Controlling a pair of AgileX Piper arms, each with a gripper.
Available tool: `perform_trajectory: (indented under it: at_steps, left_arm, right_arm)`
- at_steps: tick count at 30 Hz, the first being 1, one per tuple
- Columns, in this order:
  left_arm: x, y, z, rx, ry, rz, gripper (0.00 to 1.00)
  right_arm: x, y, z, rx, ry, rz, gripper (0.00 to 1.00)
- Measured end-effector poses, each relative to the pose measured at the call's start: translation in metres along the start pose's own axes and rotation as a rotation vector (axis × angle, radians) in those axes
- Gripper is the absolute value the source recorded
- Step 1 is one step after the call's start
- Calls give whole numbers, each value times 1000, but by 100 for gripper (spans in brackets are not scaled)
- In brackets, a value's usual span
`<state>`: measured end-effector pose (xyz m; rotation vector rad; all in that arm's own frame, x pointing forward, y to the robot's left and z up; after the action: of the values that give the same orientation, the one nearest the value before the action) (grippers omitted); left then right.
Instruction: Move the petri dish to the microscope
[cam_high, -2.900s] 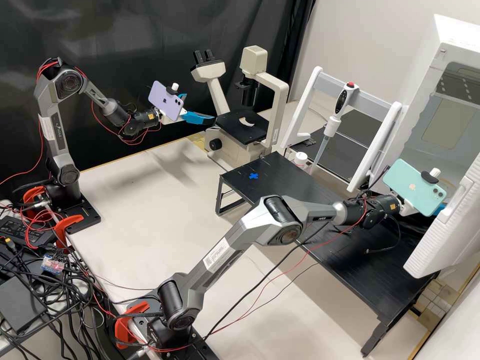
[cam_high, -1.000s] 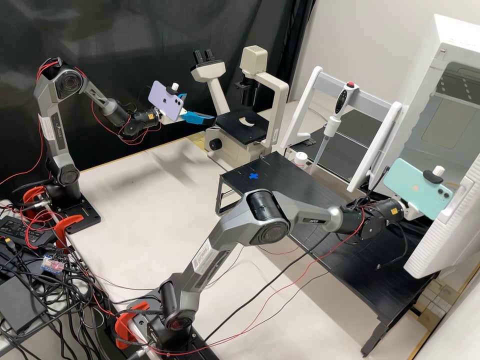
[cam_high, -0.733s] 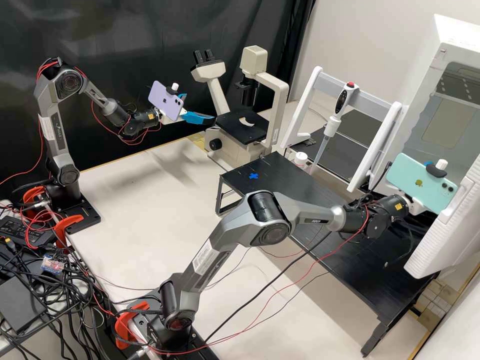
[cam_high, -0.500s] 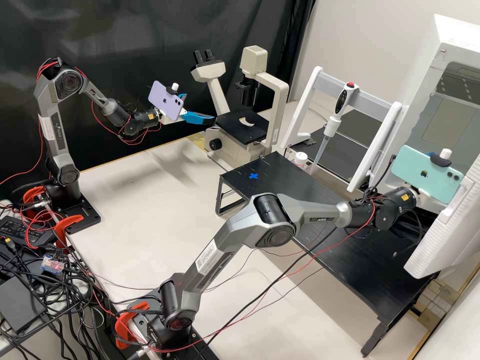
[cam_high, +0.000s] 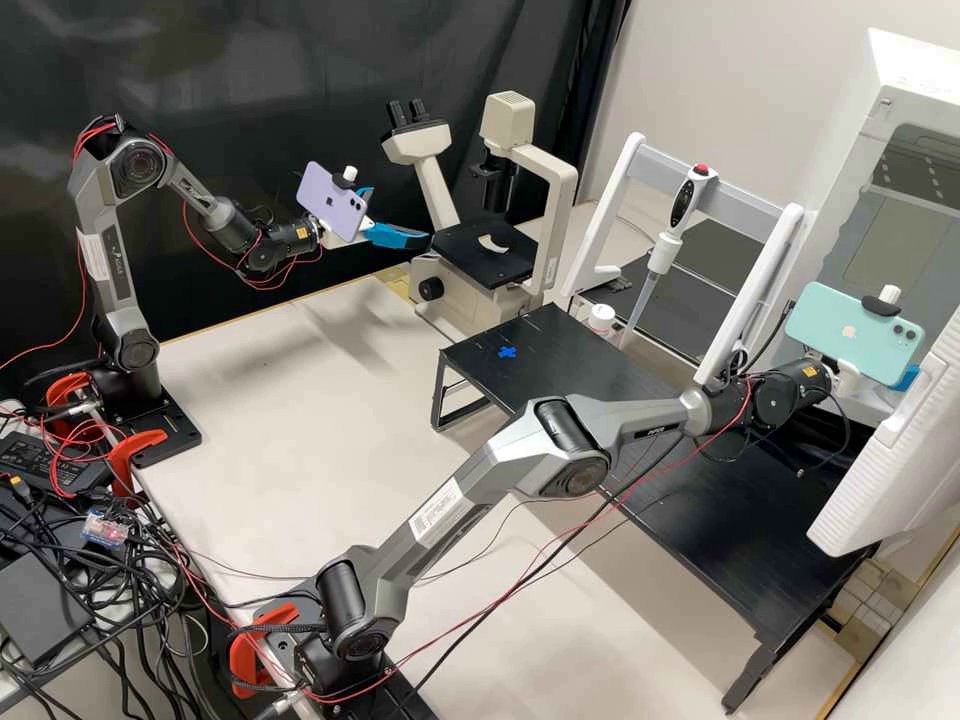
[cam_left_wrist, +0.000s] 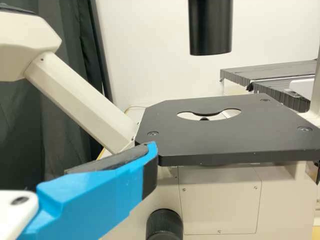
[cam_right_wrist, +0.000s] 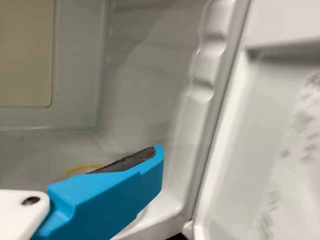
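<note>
In the high view my left gripper (cam_high: 398, 216) stands open in front of the microscope (cam_high: 486, 250). From the left wrist, one finger of the left gripper (cam_left_wrist: 151, 152) shows beside the black stage (cam_left_wrist: 225, 137) with its round cutout. My right gripper (cam_high: 909, 378) is at the mouth of the white cabinet, largely hidden by the green phone. In the right wrist view the right gripper (cam_right_wrist: 157, 155) is open, a single finger showing inside the cabinet. Beyond that finger lies a yellowish rounded rim (cam_right_wrist: 82, 168), seemingly the petri dish, on the cabinet floor, partly hidden.
The cabinet door (cam_high: 900, 450) stands open beside the right gripper; its inner side wall (cam_right_wrist: 150, 85) is close by. A black raised table (cam_high: 560, 370) lies under the right arm. A pipette (cam_high: 665, 245) hangs on a white frame behind it.
My right gripper has shifted toward the cabinet opening, rightward and up in the high view, and its phone has turned a little. The left arm has kept still.
</note>
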<state>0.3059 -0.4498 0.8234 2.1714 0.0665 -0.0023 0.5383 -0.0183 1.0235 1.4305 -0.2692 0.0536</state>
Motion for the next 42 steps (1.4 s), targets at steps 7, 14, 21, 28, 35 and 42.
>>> perform_trajectory:
  at_steps: [7, 14, 21, 28, 35, 42]
  left_arm:
    - [0, 0, 0, 0, 0, 0, 100]
    - [0, 0, 0, 0, 0, 0, 100]
    - [0, 0, 0, 0, 0, 0, 100]
    - [0, 0, 0, 0, 0, 0, 100]
    - [0, 0, 0, 0, 0, 0, 100]
    - [0, 0, 0, 0, 0, 0, 100]
  right_arm:
    - [11, -19, 12, 1, -57, -26, 100]
    - [15, -28, 20, 15, -74, -37, 100]
    - [16, -28, 21, 26, -71, -32, 100]
    - [19, -29, 22, 44, -68, -23, 100]
    - [23, -36, 28, 68, -73, -21, 100]
    - [26, -42, 34, 95, -82, -28, 100]
